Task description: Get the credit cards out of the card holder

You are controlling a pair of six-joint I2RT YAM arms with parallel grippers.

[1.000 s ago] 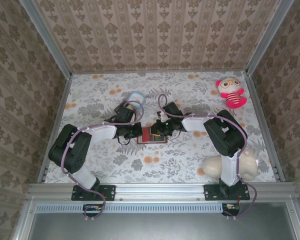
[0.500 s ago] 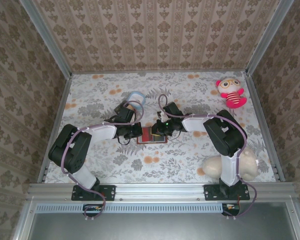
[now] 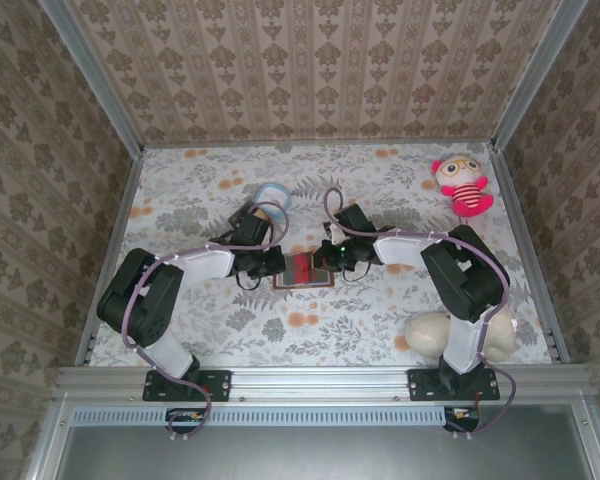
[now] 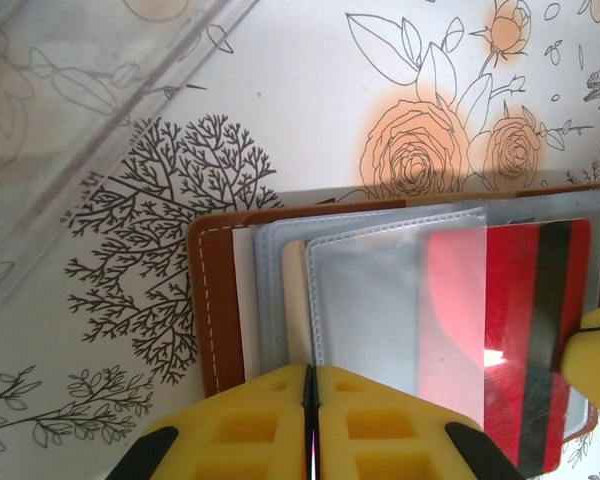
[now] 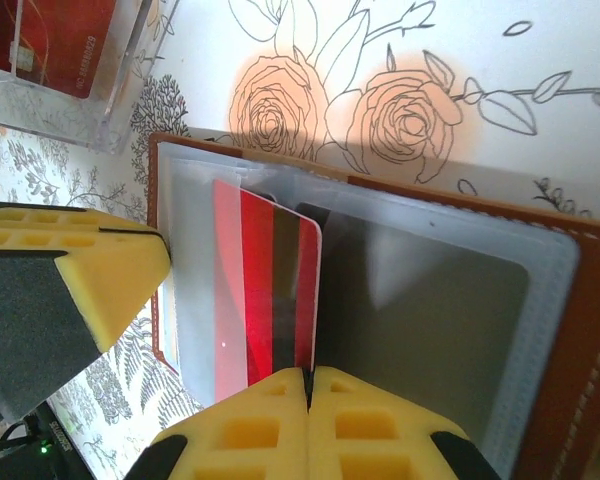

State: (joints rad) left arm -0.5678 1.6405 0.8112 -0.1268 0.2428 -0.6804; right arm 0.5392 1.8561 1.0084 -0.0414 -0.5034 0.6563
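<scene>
The brown card holder (image 3: 302, 271) lies open in the middle of the table, its light blue inner faces up (image 4: 220, 300) (image 5: 580, 350). A red credit card (image 4: 520, 330) with a dark stripe sticks partly out of a clear pocket (image 5: 270, 290). My right gripper (image 3: 323, 262) (image 5: 308, 378) is shut, and the card's edge runs into its closed tips. My left gripper (image 3: 277, 262) (image 4: 312, 375) is shut too, its tips on the holder's other half at a stitched pocket edge. Whether it pinches that edge I cannot tell.
A small clear plastic box (image 3: 272, 196) (image 5: 70, 60) with red items inside stands just behind the holder, close to the left gripper. A pink doll (image 3: 462, 185) sits at the back right. A beige plush (image 3: 480, 330) lies by the right arm's base.
My right gripper has closed on the card and shifted a little to the right. The left gripper has stayed on the holder.
</scene>
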